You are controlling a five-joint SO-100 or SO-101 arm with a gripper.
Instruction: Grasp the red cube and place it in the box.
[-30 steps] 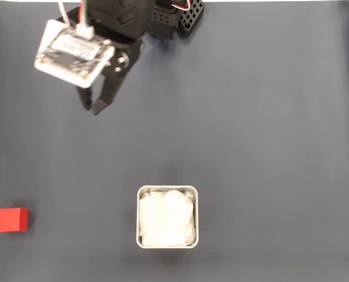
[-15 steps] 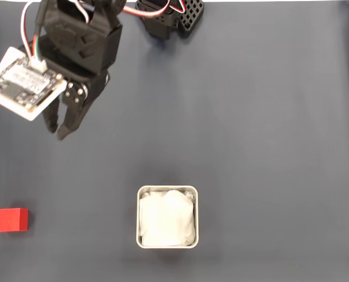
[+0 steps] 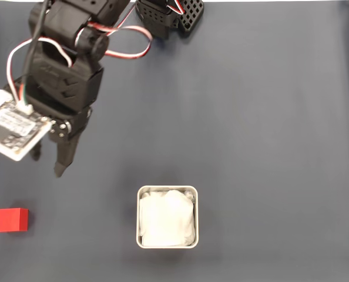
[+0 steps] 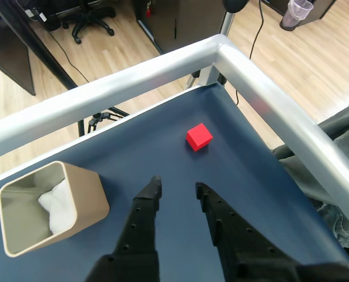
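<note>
Wrist view | gripper (image 4: 175, 185) narrowly parted, empty | red cube (image 4: 198, 137) ahead, slightly right of fingertips, well apart | box (image 4: 10, 233) lies left.

Bare mat lies between the pincer (image 4: 177, 187) and red cube (image 4: 198, 137); box (image 4: 22, 202) stands aside.

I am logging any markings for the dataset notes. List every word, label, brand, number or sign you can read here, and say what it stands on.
No text can be read in either view.
Circuit board on the arm in the fixed view: fine print and marks, too small and blurred to read.
Red cube: plain faces, no marking.
Box: bare rim and white lining, no label.
Gripper: black fingers, no lettering visible.
</note>
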